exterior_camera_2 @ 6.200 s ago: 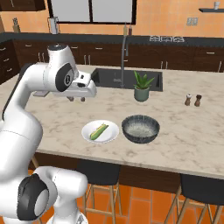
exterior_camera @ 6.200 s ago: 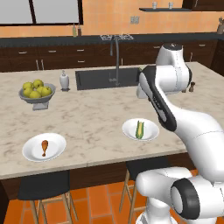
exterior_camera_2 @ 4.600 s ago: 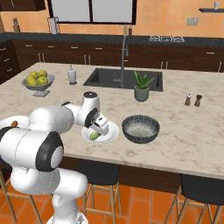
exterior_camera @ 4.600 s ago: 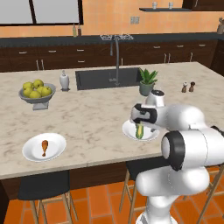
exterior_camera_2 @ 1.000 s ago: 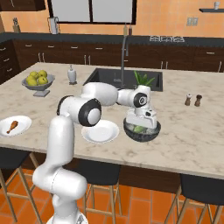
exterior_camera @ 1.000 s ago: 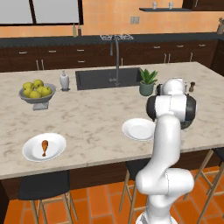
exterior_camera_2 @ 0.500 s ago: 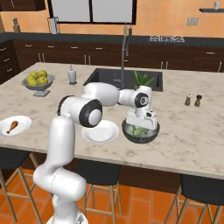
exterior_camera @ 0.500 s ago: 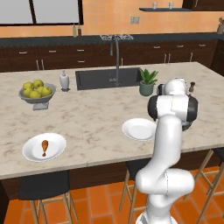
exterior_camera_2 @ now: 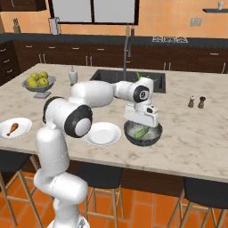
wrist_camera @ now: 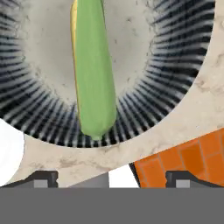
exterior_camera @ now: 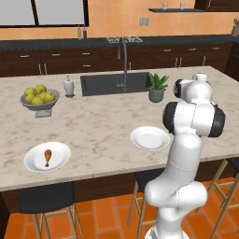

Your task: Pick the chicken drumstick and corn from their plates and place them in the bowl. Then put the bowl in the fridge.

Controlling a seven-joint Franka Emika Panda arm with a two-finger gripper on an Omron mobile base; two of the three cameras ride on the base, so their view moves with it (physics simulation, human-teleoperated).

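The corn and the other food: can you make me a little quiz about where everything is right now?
1. True or false: the corn lies in the bowl.
2. What lies on the left plate? A) drumstick B) apple C) nothing
3. Fill in: the gripper hangs over the bowl with its jaws ____.

Key: 1 true; 2 A; 3 open.

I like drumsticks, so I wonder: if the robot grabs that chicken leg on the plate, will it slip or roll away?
The chicken leg looks small, with a thin bone end, so it is probably light and easy to lift. Its rounded meaty end might let it turn a little if nudged. It lies flat on a shallow plate, so it could perhaps slide.
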